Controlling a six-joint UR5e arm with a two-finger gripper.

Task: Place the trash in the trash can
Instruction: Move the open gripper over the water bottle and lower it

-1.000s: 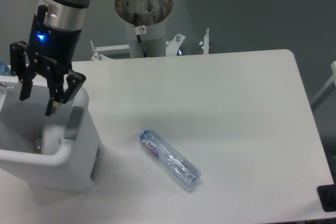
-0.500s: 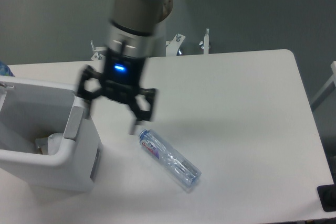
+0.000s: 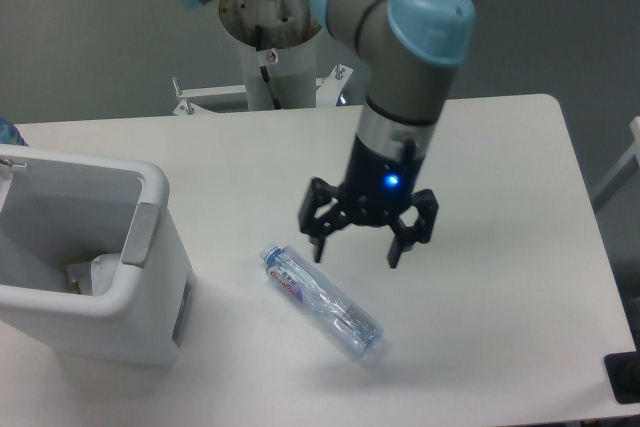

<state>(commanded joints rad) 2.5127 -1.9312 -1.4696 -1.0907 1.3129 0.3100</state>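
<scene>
A clear plastic water bottle with a blue cap and red-blue label lies on its side on the white table, cap toward the upper left. The gripper hangs open and empty just above and to the right of the bottle, its fingers pointing down, apart from it. The white trash can with a grey handle strip stands at the left edge. Inside it, a crumpled white wrapper shows at the bottom.
The arm's round base and metal mounting brackets sit behind the table's far edge. A dark object pokes in at the bottom right corner. The table's right edge is rounded.
The open gripper has swung from above the trash can rightward across the table and now hovers over the bottle's right side. The bottle has not moved.
</scene>
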